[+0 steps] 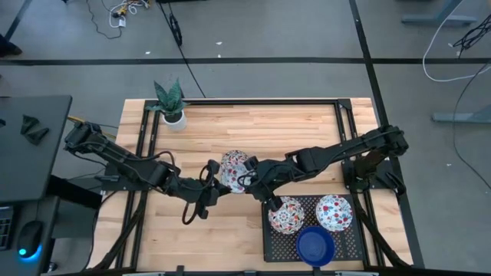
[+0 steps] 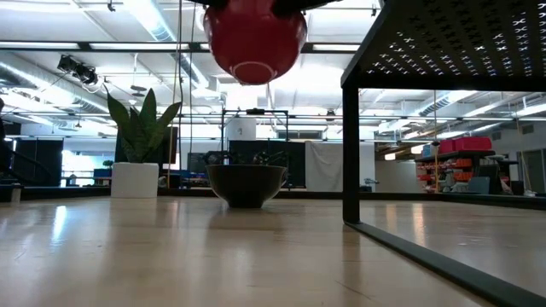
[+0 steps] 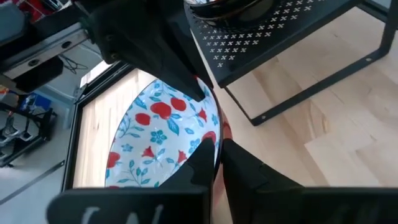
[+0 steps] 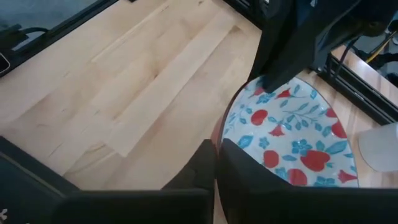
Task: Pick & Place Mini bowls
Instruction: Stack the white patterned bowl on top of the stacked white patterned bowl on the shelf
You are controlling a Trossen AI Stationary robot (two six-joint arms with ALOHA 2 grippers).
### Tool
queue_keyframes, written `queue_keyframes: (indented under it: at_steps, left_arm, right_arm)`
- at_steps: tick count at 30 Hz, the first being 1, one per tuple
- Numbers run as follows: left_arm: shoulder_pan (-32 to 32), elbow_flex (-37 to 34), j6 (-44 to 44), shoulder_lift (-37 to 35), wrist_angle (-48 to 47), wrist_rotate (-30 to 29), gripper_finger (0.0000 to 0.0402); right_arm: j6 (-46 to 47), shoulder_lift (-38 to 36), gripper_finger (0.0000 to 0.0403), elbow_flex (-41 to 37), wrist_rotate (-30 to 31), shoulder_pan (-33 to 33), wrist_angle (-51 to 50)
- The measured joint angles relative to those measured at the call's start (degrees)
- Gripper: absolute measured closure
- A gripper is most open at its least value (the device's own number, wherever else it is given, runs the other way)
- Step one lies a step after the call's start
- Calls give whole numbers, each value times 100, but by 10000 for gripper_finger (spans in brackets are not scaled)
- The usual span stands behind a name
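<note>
Both of my dark arms reach inward over the pale wooden table (image 1: 230,238) and meet above its middle, the left one stretched in from the left edge, the right one angled in from the right. My left gripper (image 3: 217,151) has its two fingers pressed together on the rim of the white round mini bowl with red and blue flowers inside and a glossy red outside (image 1: 235,169), one finger within the rim and one without. My right gripper (image 4: 217,149) is pinched shut on the rim of that same bowl from the opposite side, so the bowl hangs between my two grips, lifted clear of the wood; from table height its red underside and pale foot ring show high in the air. Its inside shows white glaze with red blossoms, blue flowers and blue leafy sprigs. Just beside my right gripper stands a black perforated metal rack on legs (image 1: 272,239), and on its top sit two more floral mini bowls (image 1: 287,214), side by side, with a solid cobalt blue mini bowl (image 1: 315,246) at the near edge. From table height a dark bowl (image 2: 246,184) shows resting on the wood beneath the lifted one; I cannot tell its colour. A small white pot with a green plant (image 1: 172,106) stands at the table's far edge, well apart from my grippers.
</note>
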Motion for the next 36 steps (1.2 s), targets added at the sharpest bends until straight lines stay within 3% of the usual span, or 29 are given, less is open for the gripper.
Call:
queue_keyframes:
  at_steps: [5,12,14,20,23,30,36]
  left_arm:
    - [-7,-9,-39,-7,241,-253,362]
    - [-47,282,-277,-61,179,-690,284]
    - [-116,385,-261,-58,98,-864,266]
    - [-329,631,-678,-63,-610,-1980,244]
    - [-348,634,-1207,-63,-1168,-2489,248]
    - [-191,627,-2662,-24,-2364,-2444,265]
    - [-73,627,-2804,-17,-2410,-2444,271]
  right_arm:
    - [82,-10,394,-2,11,-10,27]
    - [235,-23,395,-4,872,-51,-175]
    - [254,-89,395,-7,866,-33,-296]
    - [339,-678,396,-9,924,278,-672]
    - [591,-1140,396,15,1251,689,-908]
    - [2830,-1490,396,1241,1929,2195,-2912]
    - [5307,-1251,396,2154,2122,3563,-4193]
